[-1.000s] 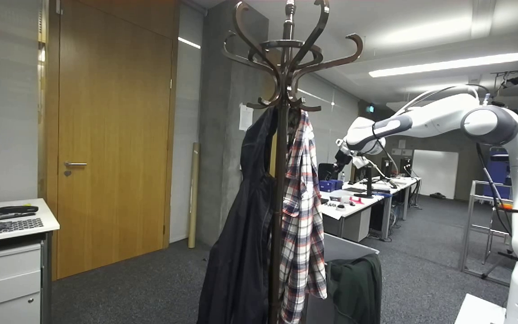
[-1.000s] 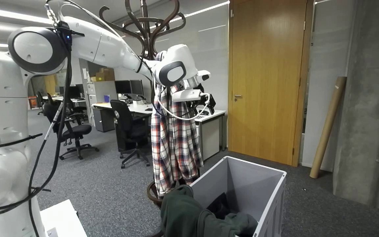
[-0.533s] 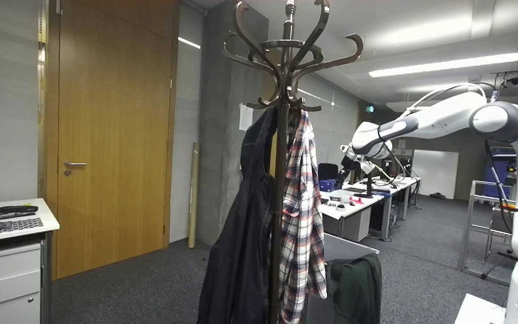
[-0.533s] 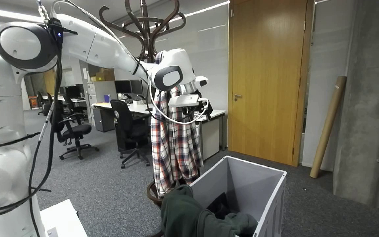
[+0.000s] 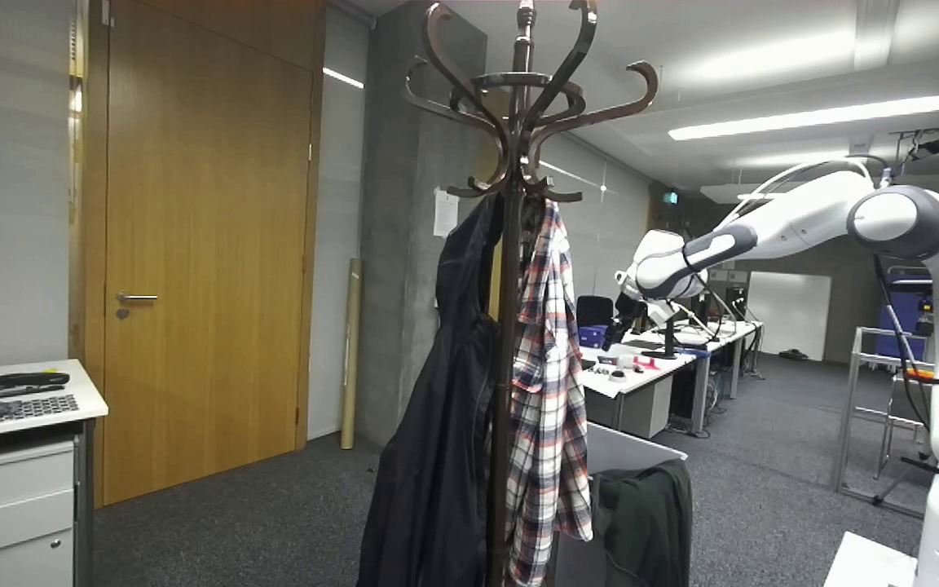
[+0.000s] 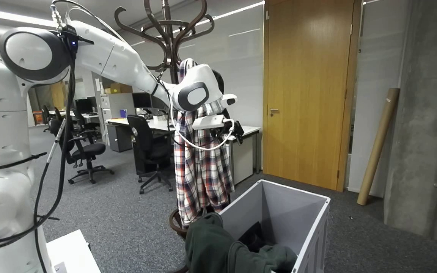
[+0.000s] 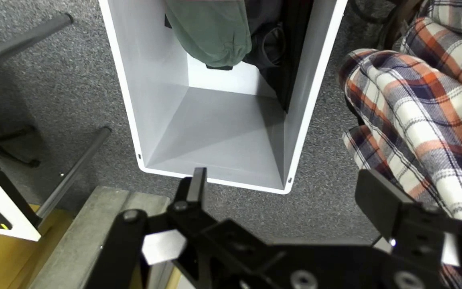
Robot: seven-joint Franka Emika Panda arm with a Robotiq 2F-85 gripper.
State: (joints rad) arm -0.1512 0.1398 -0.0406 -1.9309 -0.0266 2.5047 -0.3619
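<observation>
My gripper (image 7: 287, 188) stands open in the wrist view, with nothing between its fingers. In that view a grey crate (image 7: 215, 124) lies below and beyond it. The plaid shirt (image 7: 423, 112) is beside the right finger (image 7: 379, 196); whether they touch I cannot tell. The same shirt (image 6: 203, 170) hangs from a dark wooden coat stand (image 5: 510, 293), partly hidden behind my wrist. A dark jacket (image 5: 437, 440) hangs there too. A dark green garment (image 6: 214, 242) drapes over the crate's near end, and black cloth (image 6: 254, 237) lies inside the crate.
Desks (image 5: 657, 359) and office chairs (image 6: 150, 148) stand behind the coat stand. A wooden door (image 6: 309, 94), a leaning cardboard tube (image 6: 378, 148) and a concrete pillar (image 6: 415, 151) stand beyond the crate. Another desk (image 5: 21, 399) is at the side.
The arm has lowered, and the gripper now hangs somewhat lower and slightly further back from the coat stand. Its jaws stay open. Shirt, jacket and crate look unmoved.
</observation>
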